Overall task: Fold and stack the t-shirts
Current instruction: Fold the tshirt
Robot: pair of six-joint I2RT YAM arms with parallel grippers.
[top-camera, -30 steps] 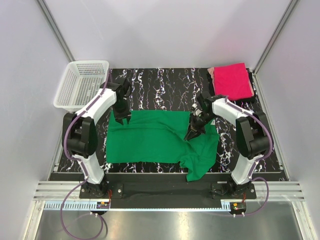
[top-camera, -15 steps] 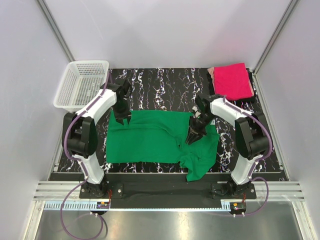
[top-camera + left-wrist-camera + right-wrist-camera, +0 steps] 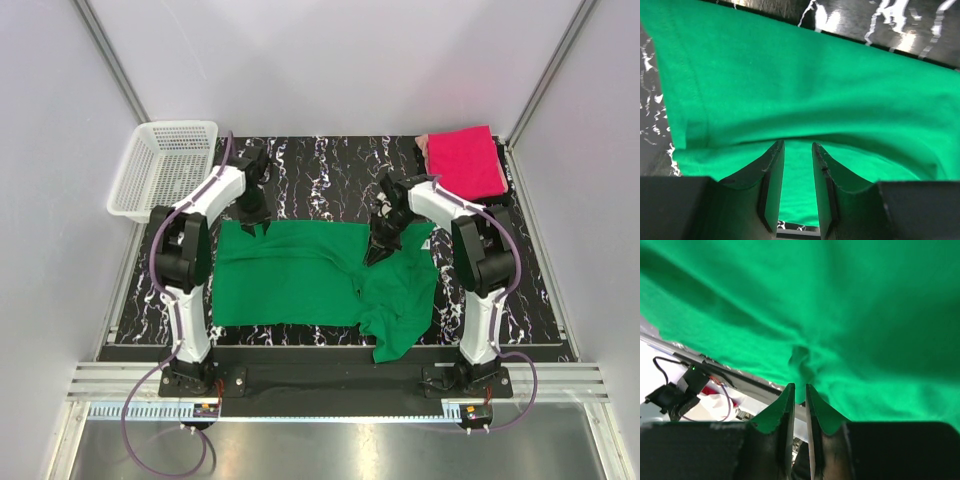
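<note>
Across the middle of the black, white-veined surface (image 3: 320, 165) lies the green t-shirt (image 3: 290, 280), the largest thing in view. Its left and middle parts are spread fairly flat. Its right part is rumpled, and a bunched flap hangs over the near edge of the surface.

The left arm (image 3: 205, 200) reaches from its base at the near left up to the shirt's far left corner. The right arm (image 3: 450, 210) bends in from the near right to the shirt's far edge, right of the middle.

At the far left corner stands the white mesh basket (image 3: 130, 185), well apart from the green cloth. In the far right corner the pink t-shirt (image 3: 465, 160) lies folded into a neat rectangle, also well apart from the green one.

The left gripper (image 3: 252, 226) points down at the green shirt's far left corner. In the left wrist view its jaws stand a narrow gap apart, filled with green cloth, and the cloth rises in a ridge to the fingertips (image 3: 776, 150) on either side, but they do not hold the shirt.

The right gripper (image 3: 373, 257) hovers over the rumpled cloth. In the right wrist view its jaws are only a thin slit apart, with a small pucker of cloth (image 3: 800, 357) just beyond the tips. They do not pinch the cloth.
</note>
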